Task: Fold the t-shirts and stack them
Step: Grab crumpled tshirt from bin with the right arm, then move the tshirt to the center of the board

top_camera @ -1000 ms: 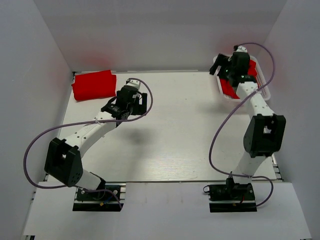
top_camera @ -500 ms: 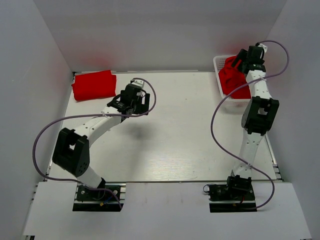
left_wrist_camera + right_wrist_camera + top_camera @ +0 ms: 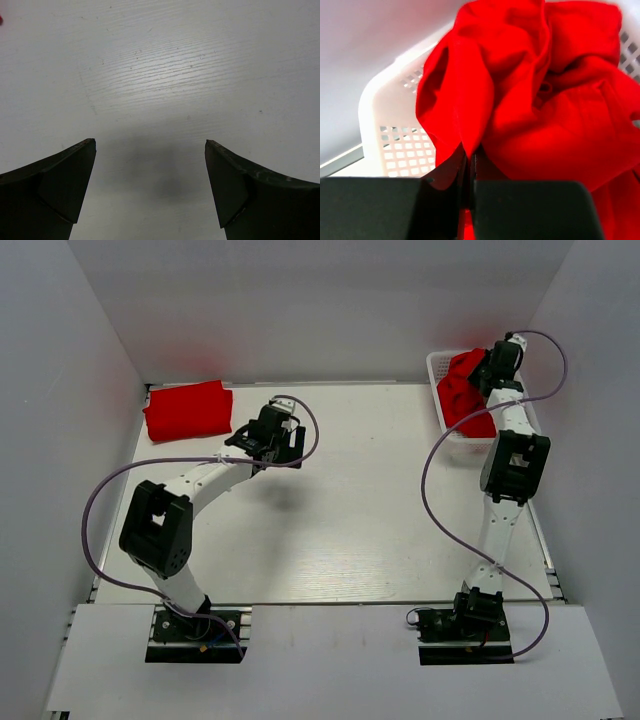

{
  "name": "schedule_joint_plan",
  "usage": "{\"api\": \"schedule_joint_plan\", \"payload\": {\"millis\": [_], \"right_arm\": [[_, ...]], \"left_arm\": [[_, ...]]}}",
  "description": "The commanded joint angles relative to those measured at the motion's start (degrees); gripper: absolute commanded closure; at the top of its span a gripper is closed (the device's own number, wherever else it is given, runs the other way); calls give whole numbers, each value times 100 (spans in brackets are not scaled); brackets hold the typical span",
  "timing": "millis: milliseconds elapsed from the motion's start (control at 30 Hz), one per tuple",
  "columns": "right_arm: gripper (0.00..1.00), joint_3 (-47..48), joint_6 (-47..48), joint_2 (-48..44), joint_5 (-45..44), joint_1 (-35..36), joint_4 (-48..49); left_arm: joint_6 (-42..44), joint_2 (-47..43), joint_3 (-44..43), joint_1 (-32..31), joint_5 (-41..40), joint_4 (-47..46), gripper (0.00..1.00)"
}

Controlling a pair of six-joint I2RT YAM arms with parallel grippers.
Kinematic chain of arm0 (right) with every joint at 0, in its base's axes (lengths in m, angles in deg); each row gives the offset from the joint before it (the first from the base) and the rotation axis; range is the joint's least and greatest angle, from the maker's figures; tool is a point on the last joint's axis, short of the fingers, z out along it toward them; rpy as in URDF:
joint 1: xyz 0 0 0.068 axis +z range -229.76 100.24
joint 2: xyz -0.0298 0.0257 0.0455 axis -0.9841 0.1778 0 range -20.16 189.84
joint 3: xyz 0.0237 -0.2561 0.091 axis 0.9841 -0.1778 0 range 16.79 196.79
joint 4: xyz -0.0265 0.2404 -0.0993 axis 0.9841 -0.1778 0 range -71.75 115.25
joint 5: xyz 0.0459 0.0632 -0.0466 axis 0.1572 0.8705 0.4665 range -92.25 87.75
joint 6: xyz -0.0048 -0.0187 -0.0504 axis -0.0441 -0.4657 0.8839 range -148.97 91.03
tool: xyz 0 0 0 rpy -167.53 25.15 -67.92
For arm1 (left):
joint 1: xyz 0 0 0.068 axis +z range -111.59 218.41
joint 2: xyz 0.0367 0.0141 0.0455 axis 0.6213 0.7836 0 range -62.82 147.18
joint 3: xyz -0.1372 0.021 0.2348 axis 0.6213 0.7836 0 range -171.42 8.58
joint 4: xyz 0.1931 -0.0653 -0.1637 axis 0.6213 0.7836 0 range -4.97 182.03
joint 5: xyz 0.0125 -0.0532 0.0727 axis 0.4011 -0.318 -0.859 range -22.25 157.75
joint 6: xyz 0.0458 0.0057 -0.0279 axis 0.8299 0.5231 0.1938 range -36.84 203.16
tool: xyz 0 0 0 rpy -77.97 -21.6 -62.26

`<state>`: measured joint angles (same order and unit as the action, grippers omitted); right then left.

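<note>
Top view: my right gripper [image 3: 483,380] is in the far-right basket [image 3: 436,364]; a folded shirt [image 3: 188,410] lies far left.

Left wrist: my left gripper [image 3: 150,150] gapes wide over the table [image 3: 175,75].

Right wrist: jaws pinch a crumpled shirt [image 3: 530,100]. This looks like the pickup step; next I'd lift it clear.

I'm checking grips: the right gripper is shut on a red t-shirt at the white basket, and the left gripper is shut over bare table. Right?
Not quite: the left gripper is open, jaws wide apart over the bare table, as the left wrist view shows. The right gripper is shut on a red t-shirt at the white basket.
</note>
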<state>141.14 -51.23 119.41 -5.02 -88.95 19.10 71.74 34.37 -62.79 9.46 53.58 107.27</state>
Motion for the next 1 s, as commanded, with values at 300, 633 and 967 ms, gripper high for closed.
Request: {"api": "schedule_joint_plan", "payload": {"millis": [300, 633, 967], "right_arm": [[100, -596, 969, -2782, 179, -21, 501], [100, 352, 935, -3471, 944, 5, 378], [100, 1082, -446, -3682, 2702, 409, 1354]], "left_arm": [[-220, -1386, 703, 21, 362, -352, 0], [-220, -2441, 1328, 21, 459, -589, 0], [-220, -2819, 1293, 21, 205, -457, 0]]}}
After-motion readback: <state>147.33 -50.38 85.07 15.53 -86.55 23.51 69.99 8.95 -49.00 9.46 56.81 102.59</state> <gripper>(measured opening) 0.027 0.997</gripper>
